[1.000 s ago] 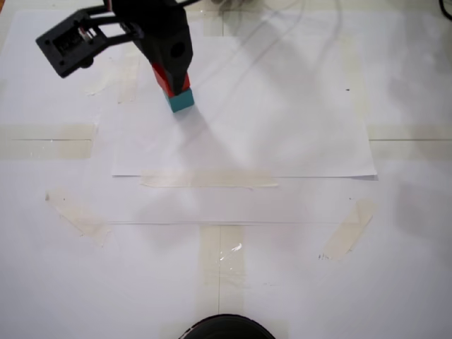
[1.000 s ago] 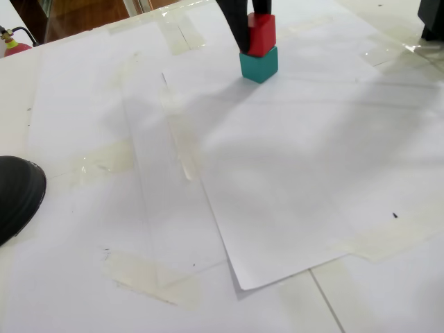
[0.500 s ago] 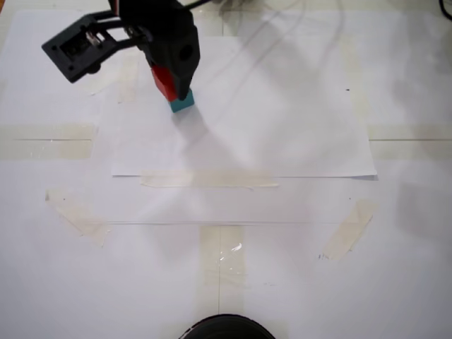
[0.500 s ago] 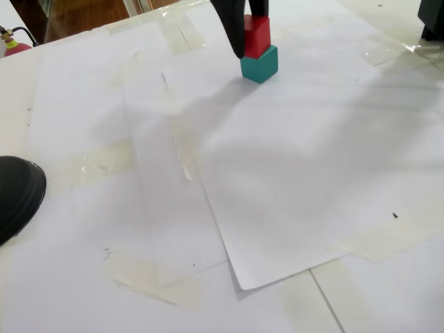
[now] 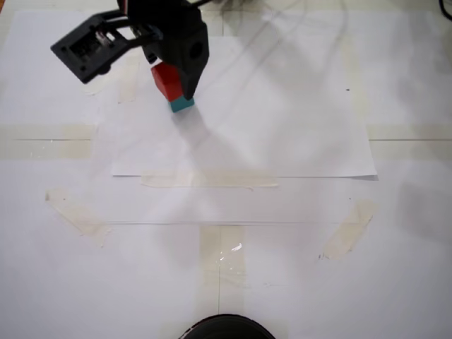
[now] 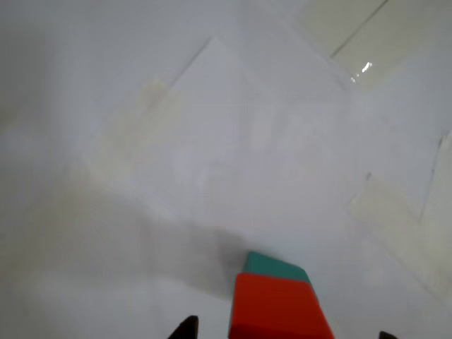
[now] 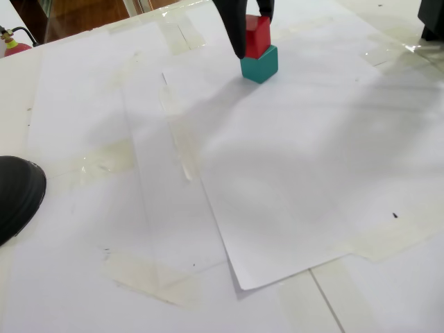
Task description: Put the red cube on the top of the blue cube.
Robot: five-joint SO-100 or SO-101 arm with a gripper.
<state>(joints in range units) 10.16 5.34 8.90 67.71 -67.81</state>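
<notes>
Two cubes stacked near the far edge of the tabletop, with the pincer spread around the upper one.

Red cube (image 7: 258,35) sits squarely on the blue cube (image 7: 260,63), which rests on a white paper sheet (image 7: 312,159) taped to the tabletop (image 7: 62,277), toward that sheet's far left corner in a fixed view (image 5: 247,141). From above, the red cube (image 5: 167,80) hides most of the blue cube (image 5: 181,104). The pincer (image 7: 251,31) stands released: one dark finger (image 7: 236,28) hangs beside the red cube's left face with a sliver of gap, and in the wrist view the fingertips (image 6: 185,328) sit well apart on either side of the red cube (image 6: 279,311), the blue cube (image 6: 275,267) peeking out beyond it. A dark rounded object (image 7: 17,194) lies at the tabletop's near edge.
</notes>
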